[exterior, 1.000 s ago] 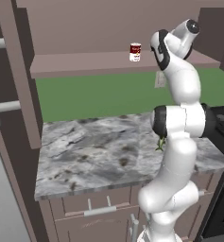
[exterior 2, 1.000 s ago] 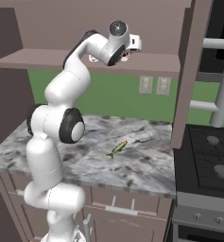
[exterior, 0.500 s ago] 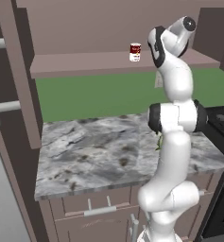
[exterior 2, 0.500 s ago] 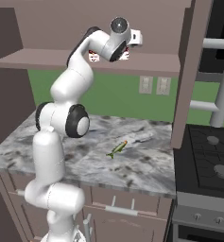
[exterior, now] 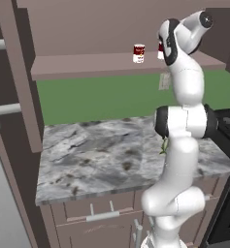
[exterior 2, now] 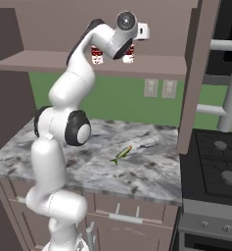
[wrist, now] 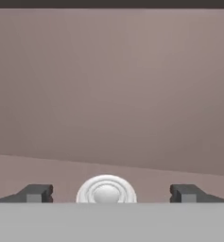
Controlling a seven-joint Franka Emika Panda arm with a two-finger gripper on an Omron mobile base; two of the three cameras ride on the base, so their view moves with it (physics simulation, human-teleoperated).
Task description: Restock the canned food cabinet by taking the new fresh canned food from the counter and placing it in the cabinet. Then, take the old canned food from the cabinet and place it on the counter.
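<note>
Left base view: red-white labelled can (exterior: 139, 53), writing unreadable.

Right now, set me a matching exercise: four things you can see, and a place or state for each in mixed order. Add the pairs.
Things:
1. gripper
2. red-and-white can
3. small green thing
4. stove

Places or states:
A. lying on the counter
B. open, fingertips wide apart
C. standing upright on the cabinet shelf
D. next to the counter, with dark burners

Pairs: 1-B, 2-C, 3-A, 4-D
</note>
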